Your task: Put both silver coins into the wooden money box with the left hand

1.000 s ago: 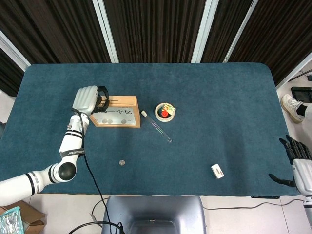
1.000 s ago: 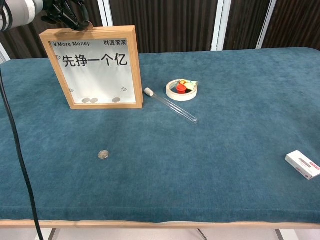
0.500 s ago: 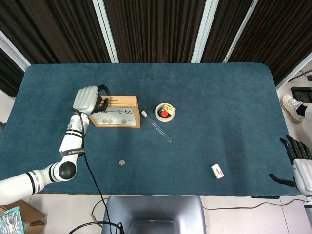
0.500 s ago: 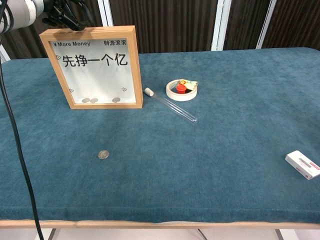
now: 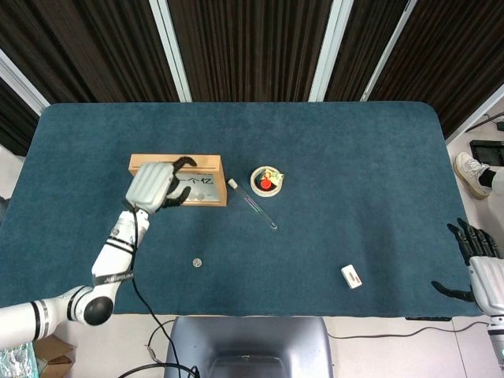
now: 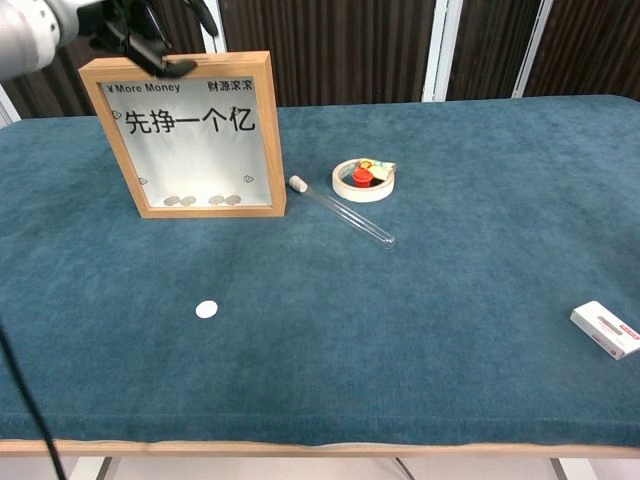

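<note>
From the head view we see the left hand in the left-centre of the frame, over the front face of the wooden money box, its dark fingers loosely curled and nothing visible between them; we judge it empty. The one silver coin left on the cloth lies below the hand and a little to its right in the picture, well apart from it. Being round, it has no long axis to line up with. The right hand sits at the lower right edge with fingers spread and empty, much farther from the coin, so the left hand is the nearer one. The table wears a matte teal felt. Right of the box lie a clear glass tube and a roll of tape; a small white box sits lower right.

From the chest view we see only the left hand's dark fingers at the upper left, by the top edge of the upright, pale-framed box, with several coins resting behind its clear front. The loose coin shines as a flat bright disc at lower left on the nap, so we expect a thin pinch to be fiddly.
</note>
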